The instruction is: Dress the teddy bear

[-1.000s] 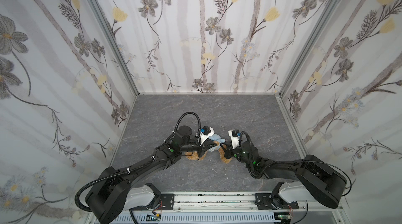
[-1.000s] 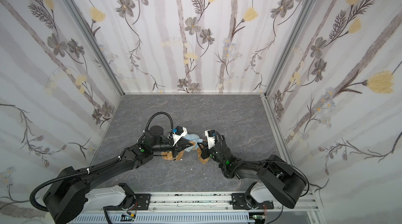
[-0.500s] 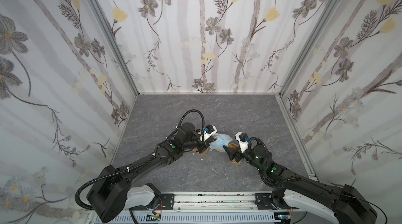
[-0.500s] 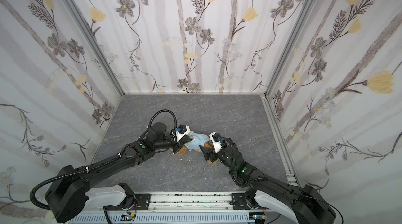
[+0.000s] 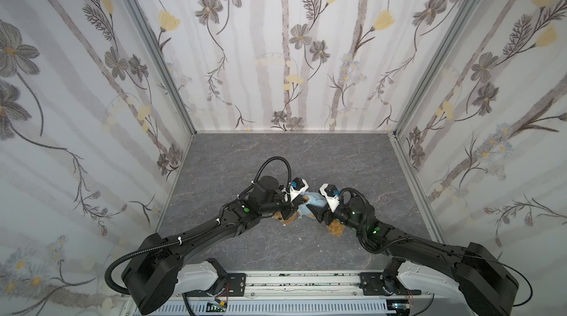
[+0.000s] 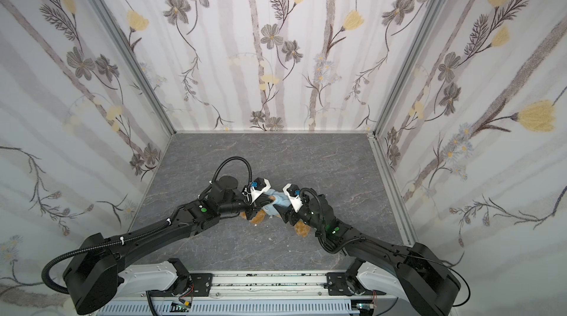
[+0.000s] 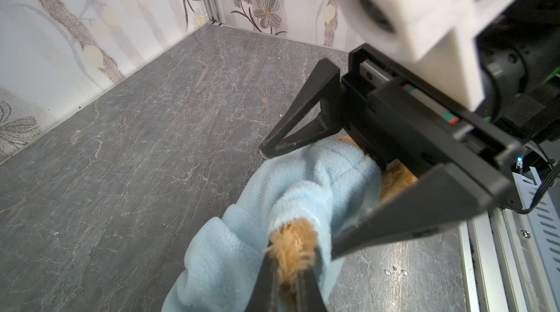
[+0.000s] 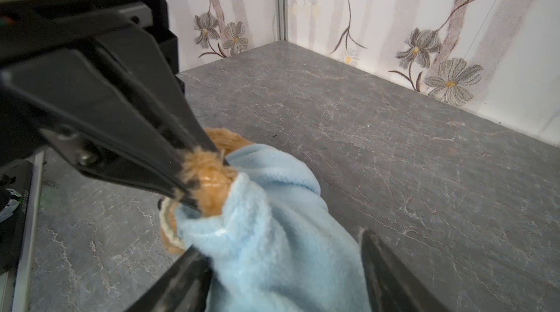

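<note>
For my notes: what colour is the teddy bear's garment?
Light blue; the garment shows best in the right wrist view.

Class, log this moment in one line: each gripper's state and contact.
left gripper: shut on paw of teddy bear | right gripper: open around blue top | paw: out of sleeve

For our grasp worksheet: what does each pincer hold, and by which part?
Left pincer: shut on the teddy bear, by the furry paw poking from a sleeve of the light-blue top. Right pincer: holds nothing, jaws open astride the top.

Teddy bear (image 5: 336,229) mostly hidden by blue top (image 5: 316,202); head partly vis.
</note>
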You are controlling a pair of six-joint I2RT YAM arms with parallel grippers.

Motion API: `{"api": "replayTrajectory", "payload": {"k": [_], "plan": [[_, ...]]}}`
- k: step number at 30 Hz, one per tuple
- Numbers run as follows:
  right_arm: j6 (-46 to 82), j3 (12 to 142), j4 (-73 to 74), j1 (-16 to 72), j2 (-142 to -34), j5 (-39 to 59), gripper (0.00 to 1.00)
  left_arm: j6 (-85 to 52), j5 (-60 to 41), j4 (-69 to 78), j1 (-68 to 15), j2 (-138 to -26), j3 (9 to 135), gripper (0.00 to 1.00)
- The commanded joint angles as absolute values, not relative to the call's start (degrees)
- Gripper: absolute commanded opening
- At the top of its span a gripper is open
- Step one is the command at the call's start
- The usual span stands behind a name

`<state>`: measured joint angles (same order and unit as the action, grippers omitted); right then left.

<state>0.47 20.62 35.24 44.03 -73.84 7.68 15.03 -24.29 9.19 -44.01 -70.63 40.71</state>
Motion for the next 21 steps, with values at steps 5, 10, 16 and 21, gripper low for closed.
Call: {"api": "replayTrajectory", "payload": {"k": [5, 10, 16, 21], "plan": [[5.4, 16.9, 43.5, 41.8, -78.0, 9.0, 0.24, 11.2, -35.6, 16.8, -40.8, -68.6, 38.5, 0.0], [10.1, 15.0, 43.6, 41.8, -80.6, 4.7, 0.08, 7.1, -36.0, 22.0, -39.6, -67.2, 36.8, 0.0], [13.1, 15.6, 42.7, 41.8, -83.9, 2.6, 0.0, 6.7, -34.2, 22.9, -37.6, -65.3, 34.0, 0.0], [14.2, 16.6, 43.3, 41.7, -84.4, 2.7, 0.0, 2.8, -33.6, 25.1, -34.8, -63.9, 30.9, 0.0]]}}
